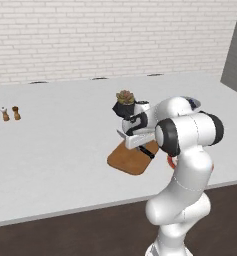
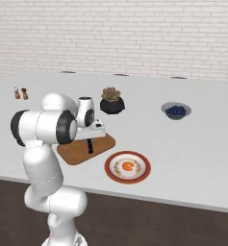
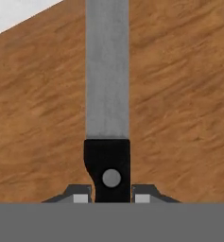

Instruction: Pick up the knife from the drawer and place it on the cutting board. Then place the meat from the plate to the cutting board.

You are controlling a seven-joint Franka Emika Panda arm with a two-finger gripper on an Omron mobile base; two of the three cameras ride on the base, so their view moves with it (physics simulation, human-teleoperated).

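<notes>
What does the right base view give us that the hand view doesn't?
Right base view alone: the plate with the meat on it, a bowl of blueberries, a potted succulent, two shakers, and the arm above the counter. Hand view alone: the fingers clamped on the knife's black handle, its grey blade lying along the wood. Both: the knife over the cutting board.
</notes>
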